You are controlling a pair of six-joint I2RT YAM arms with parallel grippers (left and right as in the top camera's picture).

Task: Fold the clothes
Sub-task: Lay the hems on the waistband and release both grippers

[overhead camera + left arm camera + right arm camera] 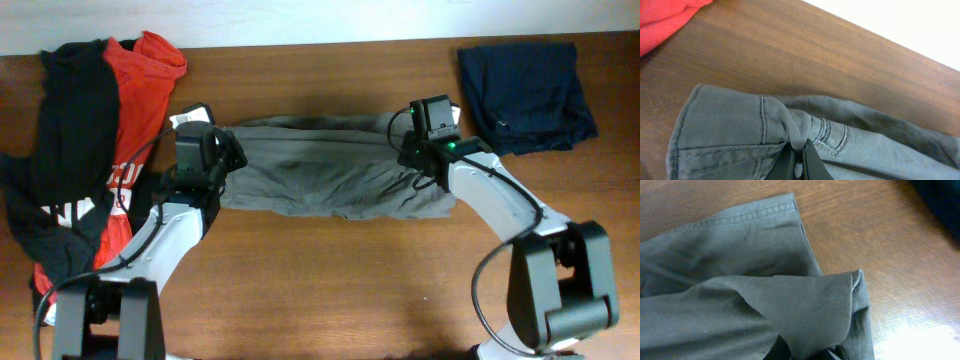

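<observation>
The grey-olive shorts (330,178) lie stretched left to right across the middle of the table, folded into a long band. My left gripper (222,160) is shut on a bunched fold of the shorts at their left end, near the seams (795,135). My right gripper (415,155) is shut on a fold at their right end; the cloth (815,305) drapes over its fingers and hides the tips. A hemmed edge (755,215) lies flat on the wood beyond it.
Red and black printed tops (85,150) are piled at the far left, and their red cloth (660,20) shows in the left wrist view. A dark navy folded garment (525,85) lies at the back right. Bare wood table (330,280) is in front.
</observation>
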